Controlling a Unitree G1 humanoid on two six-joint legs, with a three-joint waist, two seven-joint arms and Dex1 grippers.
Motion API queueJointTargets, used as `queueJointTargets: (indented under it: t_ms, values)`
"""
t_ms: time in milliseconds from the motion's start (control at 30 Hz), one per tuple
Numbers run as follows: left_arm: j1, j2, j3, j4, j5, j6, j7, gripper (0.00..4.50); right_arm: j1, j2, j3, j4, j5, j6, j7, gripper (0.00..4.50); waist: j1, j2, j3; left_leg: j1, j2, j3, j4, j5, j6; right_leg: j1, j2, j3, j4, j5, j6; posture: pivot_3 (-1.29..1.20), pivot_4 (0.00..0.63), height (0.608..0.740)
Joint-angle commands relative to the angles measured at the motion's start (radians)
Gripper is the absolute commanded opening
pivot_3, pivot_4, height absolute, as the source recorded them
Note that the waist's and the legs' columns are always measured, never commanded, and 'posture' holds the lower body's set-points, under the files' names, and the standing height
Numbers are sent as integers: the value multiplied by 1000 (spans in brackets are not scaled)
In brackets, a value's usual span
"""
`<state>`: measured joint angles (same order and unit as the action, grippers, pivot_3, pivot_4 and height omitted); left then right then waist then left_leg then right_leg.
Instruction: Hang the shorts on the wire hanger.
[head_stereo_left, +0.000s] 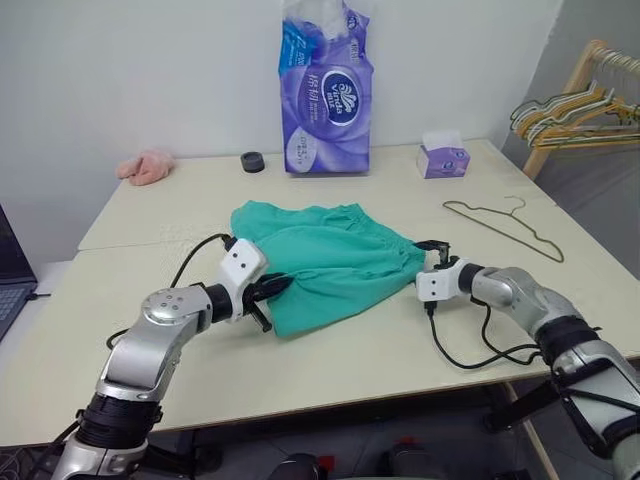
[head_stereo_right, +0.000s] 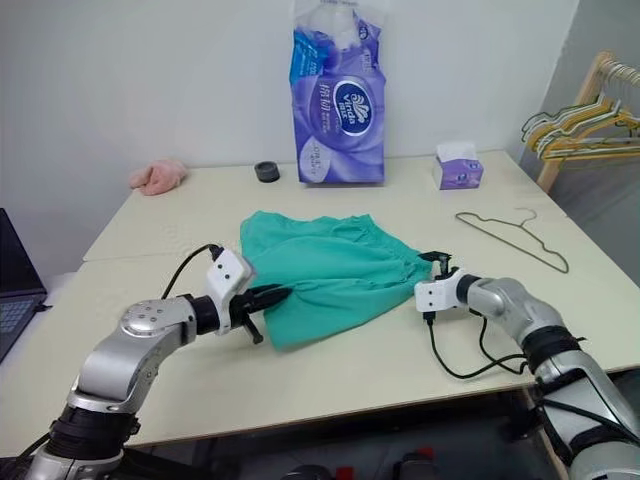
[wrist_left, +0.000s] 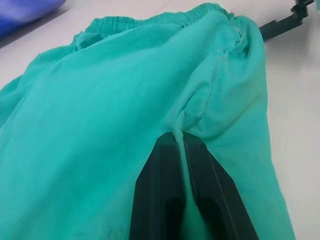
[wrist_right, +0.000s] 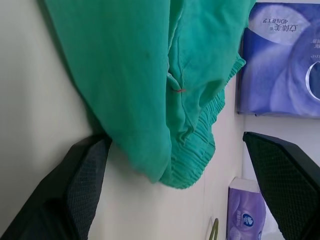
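Pinching shorts (head_stereo_left: 325, 260) mid-surface, left claw (head_stereo_left: 272, 290) clamped on a thin fold that may slip; right claw (wrist_right: 175, 195) spread wide around waistband corner, could miss. Wire hanger (head_stereo_left: 505, 228) well apart.

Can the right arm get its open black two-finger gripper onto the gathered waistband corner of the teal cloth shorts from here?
Probably yes. The right gripper is open, the waistband corner of the shorts lies between its fingers, and nothing blocks it. The left gripper pinches a thin fold.
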<state>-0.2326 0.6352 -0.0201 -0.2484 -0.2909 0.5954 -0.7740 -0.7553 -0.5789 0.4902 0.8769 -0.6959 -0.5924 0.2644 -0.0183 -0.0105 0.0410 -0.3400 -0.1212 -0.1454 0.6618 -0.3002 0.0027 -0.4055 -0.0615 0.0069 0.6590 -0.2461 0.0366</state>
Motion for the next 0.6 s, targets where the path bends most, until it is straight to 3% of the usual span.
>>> queueJointTargets:
  t_ms: [33,133,467,600]
  values:
    - [-11,21,42,-38,-29,3,-12,13,-68,42,35,107,-42,-18,-70,4320,-6,-1,-1,1,1,3,0,0,-1,0,2,2,0,0,0,-36,0,740]
    - [1,39,55,-34,-37,-4,-24,0,-110,74,50,178,-51,-31,-103,3537,-11,-3,-2,3,8,10,0,-2,-3,0,7,7,0,1,-2,-24,0,740]
    - [87,96,3,-25,-24,-42,-116,0,-171,60,55,216,-57,-87,-168,25,-16,-3,-2,7,11,13,-2,-3,-4,0,10,10,0,2,-5,-38,0,740]
    - [144,127,-63,-39,-14,-62,-187,0,-162,22,51,179,-49,-113,-139,25,-17,-3,-1,7,11,13,-2,-4,-4,0,10,11,0,2,-5,-52,0,740]
